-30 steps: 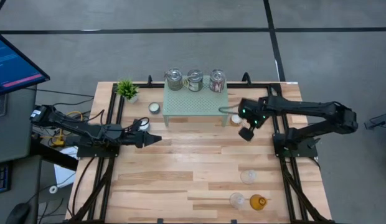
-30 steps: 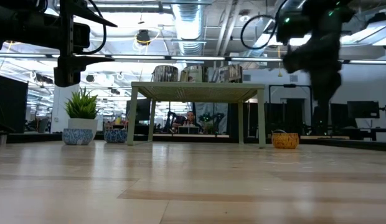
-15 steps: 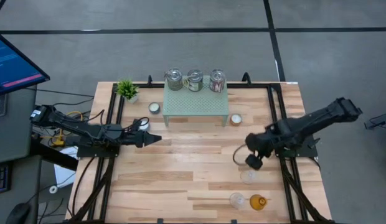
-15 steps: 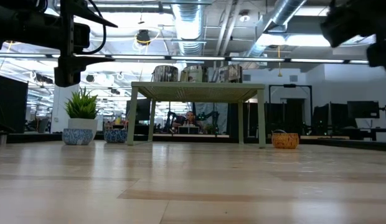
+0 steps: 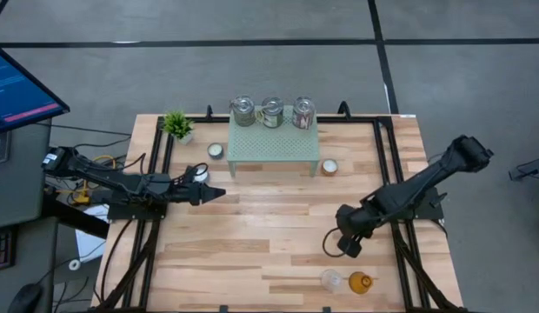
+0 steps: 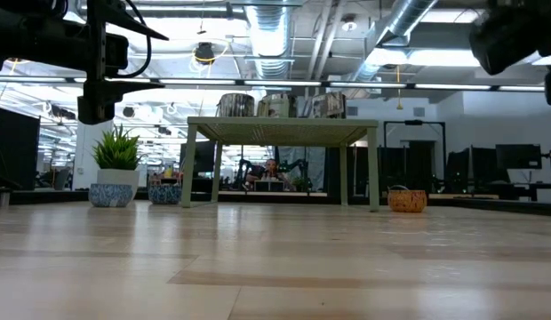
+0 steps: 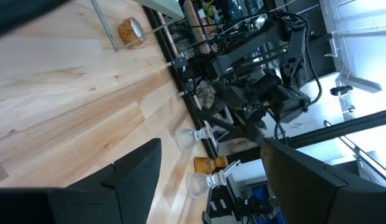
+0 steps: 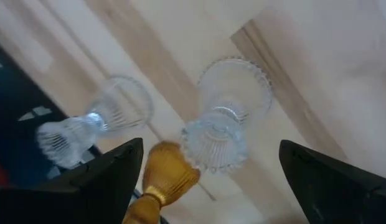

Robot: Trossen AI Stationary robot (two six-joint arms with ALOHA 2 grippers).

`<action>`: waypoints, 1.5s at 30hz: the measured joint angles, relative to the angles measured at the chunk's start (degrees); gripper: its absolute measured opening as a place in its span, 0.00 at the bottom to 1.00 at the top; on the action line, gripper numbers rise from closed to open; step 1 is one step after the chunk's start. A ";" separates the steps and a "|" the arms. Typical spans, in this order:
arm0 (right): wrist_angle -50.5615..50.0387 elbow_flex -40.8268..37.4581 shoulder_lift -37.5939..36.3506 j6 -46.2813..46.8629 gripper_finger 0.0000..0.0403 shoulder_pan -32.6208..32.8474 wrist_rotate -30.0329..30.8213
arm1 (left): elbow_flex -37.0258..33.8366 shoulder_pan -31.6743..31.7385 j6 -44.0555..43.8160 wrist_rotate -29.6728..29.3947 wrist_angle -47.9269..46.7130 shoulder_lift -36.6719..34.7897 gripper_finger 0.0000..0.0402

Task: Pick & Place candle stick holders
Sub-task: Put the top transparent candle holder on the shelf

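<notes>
Fingers spread wide and empty, the right gripper (image 5: 348, 248) hangs over the clear glass cup (image 8: 225, 118), which stands upright between them on the counter (image 5: 252, 252) beside the amber cup (image 5: 361, 282). Left gripper (image 5: 219, 195) waits open, far off.

3 jars (image 5: 271, 111) on stand (image 5: 274, 146), plant (image 5: 177, 123) to its left
</notes>
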 joint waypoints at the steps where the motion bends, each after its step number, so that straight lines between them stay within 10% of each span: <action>1: -0.46 0.02 0.76 0.11 0.90 0.36 0.55 | 0.00 0.00 -0.02 0.00 0.01 0.00 0.69; 14: 1.78 0.00 8.09 -6.05 0.86 2.11 2.47 | 0.00 0.00 -0.02 0.02 0.01 0.02 0.69; 31: 0.95 0.02 7.92 -11.09 0.37 1.98 2.76 | 0.00 0.00 -0.03 0.04 0.03 0.02 0.69; 45: -2.56 0.09 7.88 -23.36 0.38 -6.20 4.87 | 0.00 0.00 -0.64 0.07 0.03 0.02 0.69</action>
